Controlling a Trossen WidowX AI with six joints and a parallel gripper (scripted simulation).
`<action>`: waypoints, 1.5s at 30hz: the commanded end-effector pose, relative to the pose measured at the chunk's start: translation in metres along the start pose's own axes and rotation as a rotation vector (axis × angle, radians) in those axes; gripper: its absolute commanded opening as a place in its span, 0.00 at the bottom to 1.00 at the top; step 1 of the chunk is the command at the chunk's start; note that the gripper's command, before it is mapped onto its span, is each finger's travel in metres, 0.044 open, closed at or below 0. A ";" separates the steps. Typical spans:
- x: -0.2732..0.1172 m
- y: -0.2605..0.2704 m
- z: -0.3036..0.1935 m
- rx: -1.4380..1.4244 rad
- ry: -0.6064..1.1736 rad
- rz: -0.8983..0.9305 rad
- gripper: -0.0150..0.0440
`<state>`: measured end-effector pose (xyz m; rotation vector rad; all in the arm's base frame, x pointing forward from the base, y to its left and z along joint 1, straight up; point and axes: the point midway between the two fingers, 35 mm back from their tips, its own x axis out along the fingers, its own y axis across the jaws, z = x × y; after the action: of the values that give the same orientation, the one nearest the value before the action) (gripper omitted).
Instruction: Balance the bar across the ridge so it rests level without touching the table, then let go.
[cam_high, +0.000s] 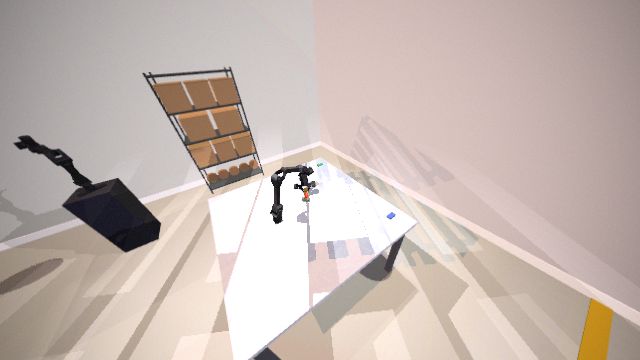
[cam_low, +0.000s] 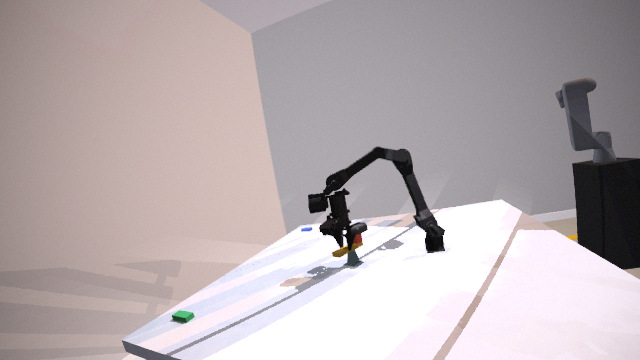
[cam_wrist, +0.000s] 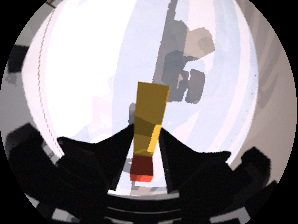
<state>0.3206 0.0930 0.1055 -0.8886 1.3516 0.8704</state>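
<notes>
The yellow bar (cam_low: 340, 253) (cam_wrist: 150, 102) (cam_high: 306, 195) has a red block (cam_low: 357, 239) (cam_wrist: 142, 170) on one end. My gripper (cam_low: 345, 248) (cam_wrist: 147, 128) points down and is shut on the bar, with a finger on each side of it. The plain yellow end sticks out beyond the fingers in the wrist view. The grey-green ridge (cam_low: 353, 258) stands on the table, narrow at its top, under the part of the bar toward the red block. The bar is right at the height of the ridge's top, clear of the table; whether they touch I cannot tell.
A green block (cam_low: 183, 316) (cam_high: 320, 164) lies near one table corner and a blue block (cam_high: 391, 215) (cam_low: 306, 229) near another. The white table (cam_high: 270, 280) (cam_low: 400, 300) carries my arm's base. A shelf rack and a second arm on a dark pedestal stand off the table.
</notes>
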 end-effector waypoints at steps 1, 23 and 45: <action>0.002 0.000 0.000 0.001 0.000 0.003 0.25; 0.002 0.000 0.000 0.001 0.000 0.003 0.25; 0.000 0.000 0.001 -0.001 -0.002 -0.002 0.25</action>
<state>0.3211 0.0935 0.1055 -0.8897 1.3487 0.8702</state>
